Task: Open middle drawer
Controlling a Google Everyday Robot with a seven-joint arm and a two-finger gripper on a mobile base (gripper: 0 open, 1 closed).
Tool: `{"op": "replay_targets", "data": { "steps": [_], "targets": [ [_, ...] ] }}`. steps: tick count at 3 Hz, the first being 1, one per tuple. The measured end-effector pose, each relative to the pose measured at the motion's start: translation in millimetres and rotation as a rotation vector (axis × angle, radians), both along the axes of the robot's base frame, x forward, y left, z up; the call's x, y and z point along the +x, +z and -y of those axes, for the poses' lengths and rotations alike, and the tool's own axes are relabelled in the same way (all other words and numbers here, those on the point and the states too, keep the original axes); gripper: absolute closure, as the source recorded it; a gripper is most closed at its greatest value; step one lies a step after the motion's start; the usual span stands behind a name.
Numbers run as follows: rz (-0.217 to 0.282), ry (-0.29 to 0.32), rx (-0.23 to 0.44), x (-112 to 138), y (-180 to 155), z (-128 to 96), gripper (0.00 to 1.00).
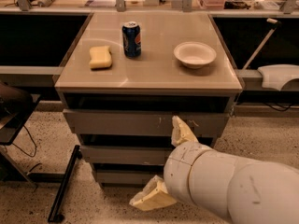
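Note:
The middle drawer [121,154] is a plain grey front on the cabinet, below the scratched top front [117,122] and above the short bottom front [117,176]. It sits flush with the others, with dark gaps above and below. My gripper [156,162] is in front of the drawers' right half, on a thick white arm [224,185] coming from the lower right. It is open. One cream finger [182,132] points up over the top front, the other [150,197] points down-left near the floor. The arm hides the right part of the middle and bottom fronts.
On the cabinet top [149,73] stand a yellow sponge [100,57], a blue soda can [131,39] and a white bowl [195,54]. A black floor stand [63,185] and dark chair [11,111] are at the left. A white object [278,76] lies at the right.

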State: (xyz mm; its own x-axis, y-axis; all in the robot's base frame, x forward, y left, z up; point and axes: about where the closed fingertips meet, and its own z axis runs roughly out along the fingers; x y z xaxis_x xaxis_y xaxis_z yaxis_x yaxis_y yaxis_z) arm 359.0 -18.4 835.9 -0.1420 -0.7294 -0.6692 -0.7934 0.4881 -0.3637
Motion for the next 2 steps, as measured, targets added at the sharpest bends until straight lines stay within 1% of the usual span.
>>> {"op": "replay_targets", "data": {
  "steps": [1, 2],
  "targets": [
    [0.000, -0.002, 0.000, 0.1, 0.2, 0.6, 0.00],
    [-0.023, -0.046, -0.022, 10.6, -31.8, 15.3, 0.00]
  ]
}}
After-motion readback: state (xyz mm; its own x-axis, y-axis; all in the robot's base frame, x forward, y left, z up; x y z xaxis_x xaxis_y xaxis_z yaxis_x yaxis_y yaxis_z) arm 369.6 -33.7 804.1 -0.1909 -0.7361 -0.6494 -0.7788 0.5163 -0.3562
